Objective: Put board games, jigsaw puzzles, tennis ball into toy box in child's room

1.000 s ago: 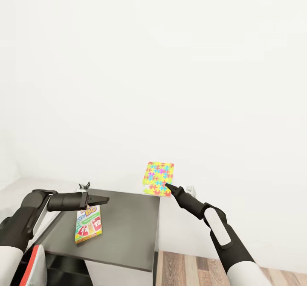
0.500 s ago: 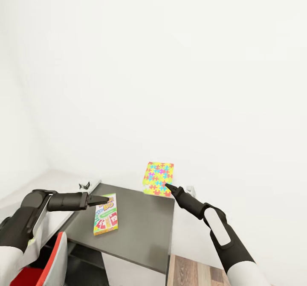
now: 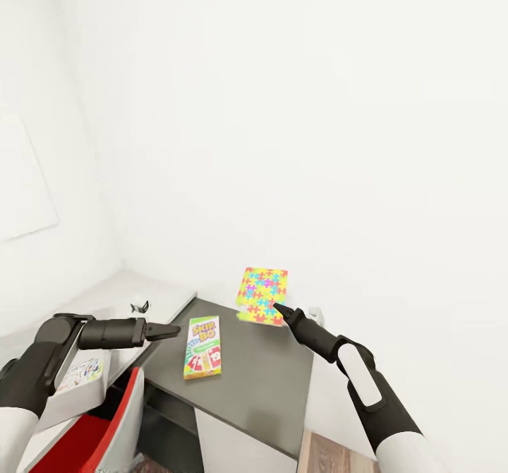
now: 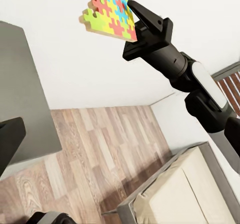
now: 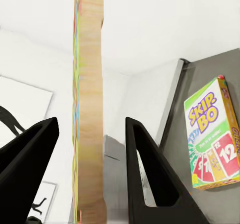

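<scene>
Head view looks down over both arms toward a white wall and the dark grey corner section of the table [image 3: 261, 381]. The right gripper [image 3: 280, 310] is raised above the far edge of that section and holds the jigsaw puzzle [image 3: 262, 295], a yellow slab covered in many-coloured interlocking shapes, upright by its lower right corner, clear of the tabletop. From the right wrist view the puzzle [image 5: 89, 103] shows edge-on as a thin tan-sided slab standing between the two dark fingers [image 5: 147, 169]; there, one finger sits close to the slab and the other shows a gap from it. The left wrist view shows the same grip from the side, the right gripper [image 4: 134, 11] pinching the puzzle's [image 4: 105, 6] edge against the white wall, with wood floor and a corner of the bed [image 4: 190, 191] below.

A board game [image 3: 203, 346] with green edges lies flat on the dark section, near its left side, well apart from the held puzzle; it also shows beyond the right fingers [image 5: 212, 134]. The left gripper [image 3: 171, 330] hovers just left of that box, holding nothing, its fingers wide open. Another flat printed item [image 3: 80, 375] lies inside the grey toy box at the left. A red chair [image 3: 99, 434] stands at the near left.
</scene>
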{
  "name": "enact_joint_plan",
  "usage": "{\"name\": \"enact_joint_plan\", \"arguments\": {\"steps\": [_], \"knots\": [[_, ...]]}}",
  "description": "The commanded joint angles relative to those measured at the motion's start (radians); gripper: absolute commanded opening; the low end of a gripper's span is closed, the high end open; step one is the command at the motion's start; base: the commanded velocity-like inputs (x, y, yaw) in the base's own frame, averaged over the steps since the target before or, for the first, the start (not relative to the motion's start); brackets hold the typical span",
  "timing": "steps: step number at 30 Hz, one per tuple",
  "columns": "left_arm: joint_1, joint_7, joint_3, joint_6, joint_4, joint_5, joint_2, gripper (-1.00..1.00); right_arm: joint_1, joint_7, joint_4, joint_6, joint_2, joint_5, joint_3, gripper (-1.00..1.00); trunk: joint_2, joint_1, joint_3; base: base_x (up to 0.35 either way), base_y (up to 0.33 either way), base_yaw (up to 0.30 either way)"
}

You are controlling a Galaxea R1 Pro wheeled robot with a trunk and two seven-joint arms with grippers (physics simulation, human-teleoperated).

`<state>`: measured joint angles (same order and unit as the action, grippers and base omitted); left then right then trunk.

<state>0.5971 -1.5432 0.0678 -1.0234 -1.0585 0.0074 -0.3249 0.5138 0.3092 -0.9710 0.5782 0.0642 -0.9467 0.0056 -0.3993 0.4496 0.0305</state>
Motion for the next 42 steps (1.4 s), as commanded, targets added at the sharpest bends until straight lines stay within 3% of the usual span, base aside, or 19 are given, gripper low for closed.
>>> {"name": "enact_joint_plan", "arguments": {"steps": [1, 42], "knots": [[0.000, -0.003, 0.000, -0.011, 0.000, 0.001, 0.000, 1.00, 0.000, 0.001, 0.000, 0.004, 0.000, -0.004, -0.001, -1.00, -0.001, 0.000, 0.000, 0.000, 0.000, 0.281], [0.000, -0.003, 0.000, -0.011, 0.000, 0.001, 0.000, 1.00, 0.000, 0.001, 0.000, -0.001, -0.001, -0.003, -0.001, -1.00, -0.001, 0.000, 0.009, 0.000, 0.000, 0.284]]}}
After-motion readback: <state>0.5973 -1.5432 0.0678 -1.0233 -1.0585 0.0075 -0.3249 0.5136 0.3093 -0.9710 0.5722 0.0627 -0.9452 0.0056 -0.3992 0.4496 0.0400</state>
